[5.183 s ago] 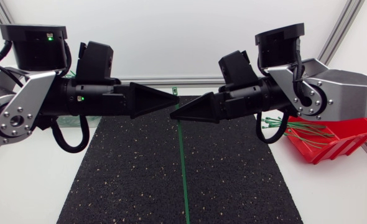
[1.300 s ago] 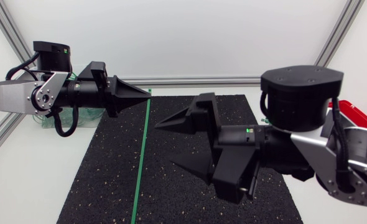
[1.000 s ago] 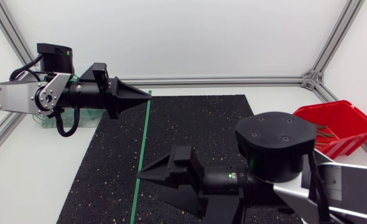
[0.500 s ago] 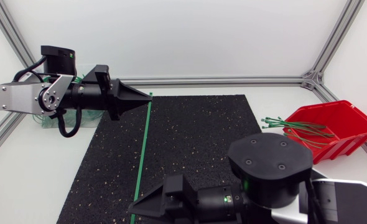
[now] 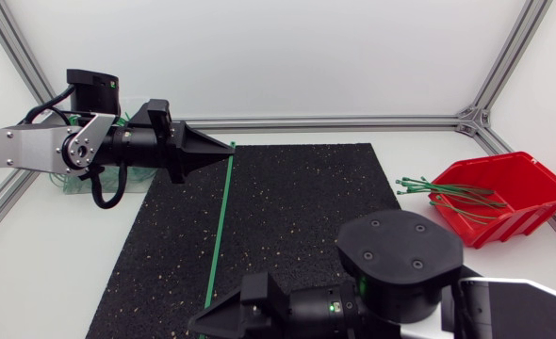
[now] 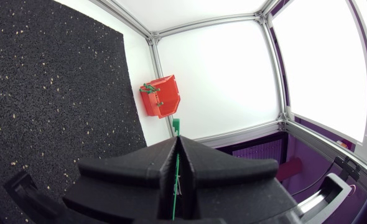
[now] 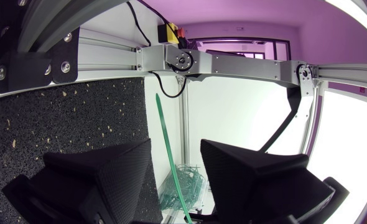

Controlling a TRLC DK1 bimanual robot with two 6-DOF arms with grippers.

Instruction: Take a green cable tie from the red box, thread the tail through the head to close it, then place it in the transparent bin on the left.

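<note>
White worktop (image 5: 61, 245) with a black mat (image 5: 297, 198) down the middle. Far left of the head frame: clear bin (image 5: 71, 184) behind the left arm, green ties already in it. Left pincer (image 5: 229, 147), upper left, is clamped narrow on one green tie (image 5: 219, 235). In the left wrist view a short stub pokes past the tips (image 6: 176, 126); it looks like the head end, not sure. The rest of the tie runs straight down over the mat to lower centre, no loop. Right pincer (image 5: 207, 320), at the bottom edge, is wide, with one finger either side of the tail. In the right wrist view the strap (image 7: 166, 146) passes between the fingers and seems clear of both. Red box (image 5: 532, 202) at right, more ties (image 5: 438, 188) sticking out of it.

Progress, my read: pick from the box is done and the tie is held at one end. Left to do: right pincer grabs the tail, bends it round, threads it through the head, pulls it closed, then drop in the bin. Roughly a third through.
</note>
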